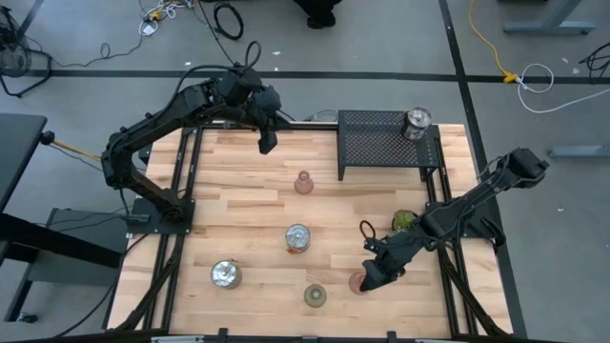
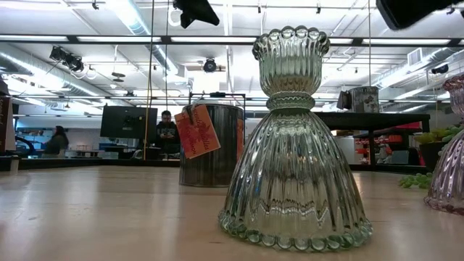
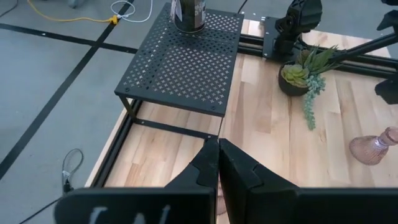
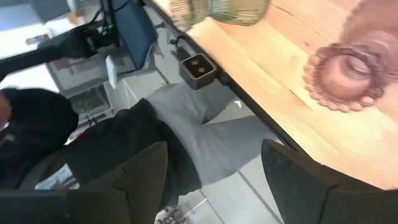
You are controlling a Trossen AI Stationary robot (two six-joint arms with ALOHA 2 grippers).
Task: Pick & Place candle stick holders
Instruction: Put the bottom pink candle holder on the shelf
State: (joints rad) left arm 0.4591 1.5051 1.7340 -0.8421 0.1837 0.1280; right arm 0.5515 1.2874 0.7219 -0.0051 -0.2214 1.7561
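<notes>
While the right gripper [image 1: 370, 276] is hanging with fingers parted and empty, the pink glass holder [image 4: 348, 71] is standing on the table beyond its fingertips, so I'd be lowering until both fingers straddle its narrow stem. The left gripper [image 3: 217, 171] is waiting pinched together near the black rack [image 3: 180, 68]

The left arm is folding back over the far edge of the wooden table [image 1: 248, 205], its left gripper [image 1: 268, 143] pointing slantwise down with fingers [image 3: 208, 165] pressed together. The right arm is stretching diagonally in from the table's right side, its right gripper [image 1: 367, 276] hanging low near the front edge, fingers [image 4: 146, 168] spread apart.
</notes>
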